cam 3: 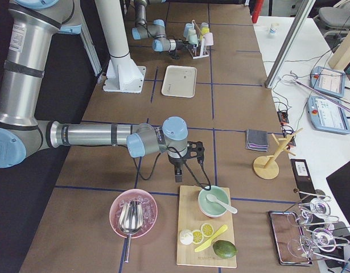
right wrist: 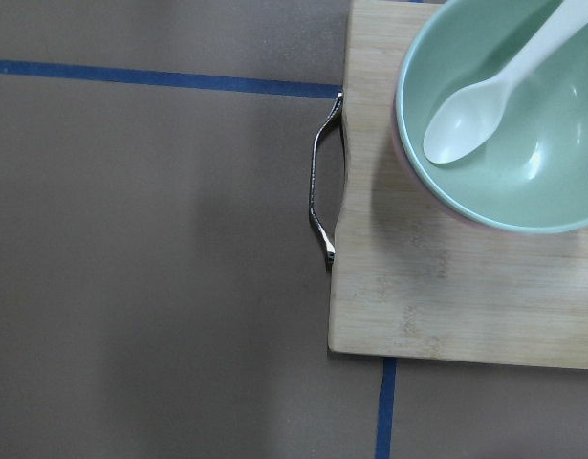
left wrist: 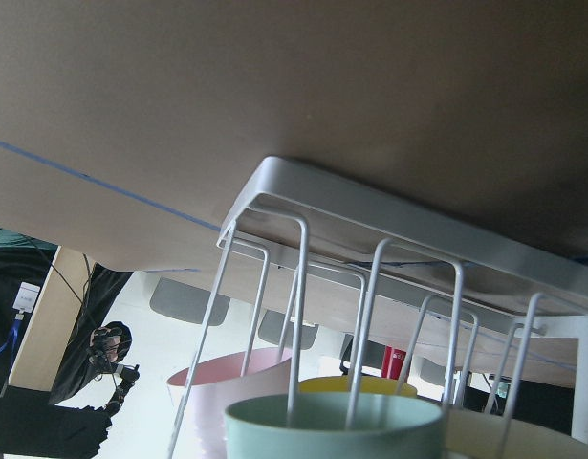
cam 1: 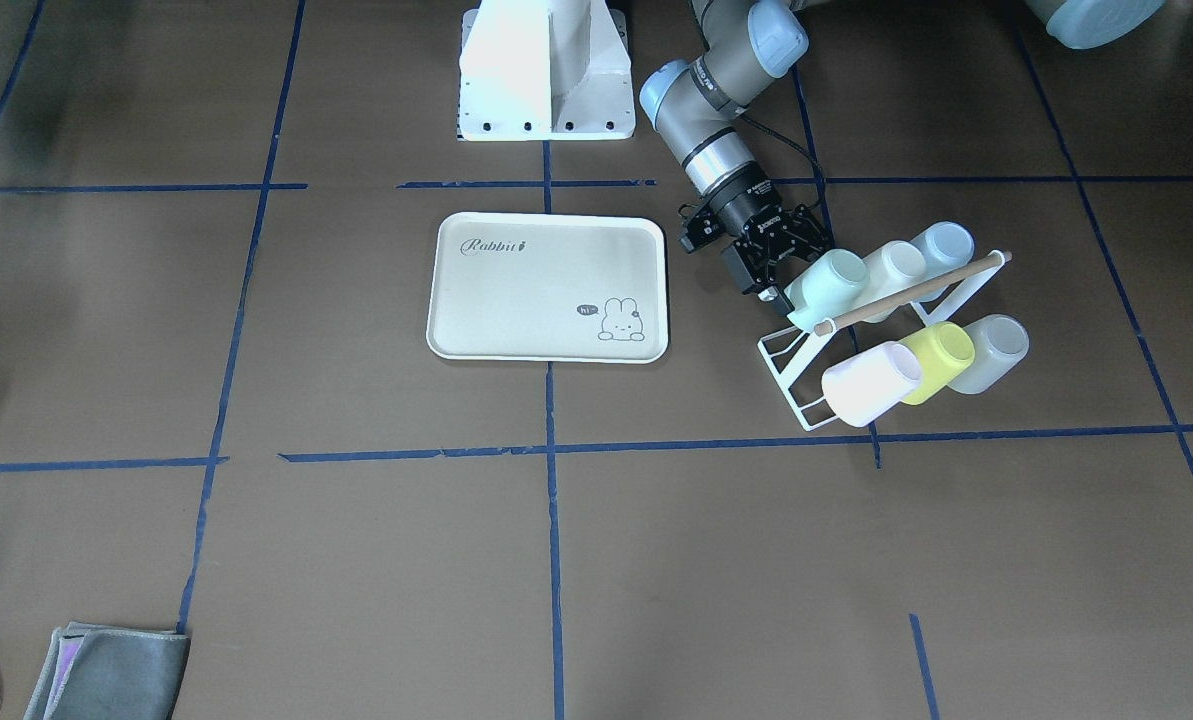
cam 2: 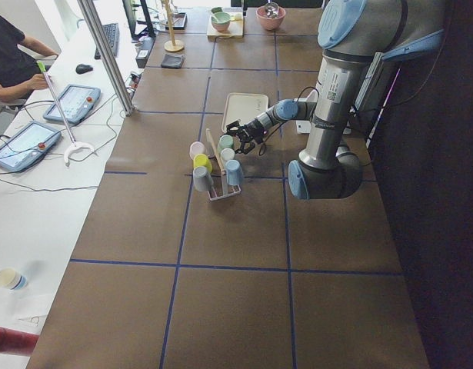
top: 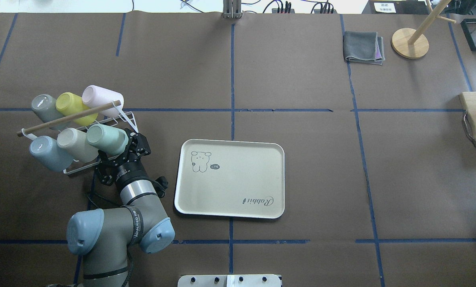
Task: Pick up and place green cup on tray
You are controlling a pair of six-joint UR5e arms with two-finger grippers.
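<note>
The pale mint-green cup hangs tilted on a white wire rack, at the tray-side end of the rack's back row. It also shows in the overhead view and at the bottom of the left wrist view, with rack wires running into its mouth. My left gripper is open at the cup's open end, its fingers spread on either side of it. The cream Rabbit tray lies flat and bare beside the rack. My right gripper shows only in the exterior right view, and it is open.
The rack also holds a yellow-green cup, a pinkish-white cup, a pale blue cup and others, under a wooden rod. A cutting board with a green bowl lies below the right wrist.
</note>
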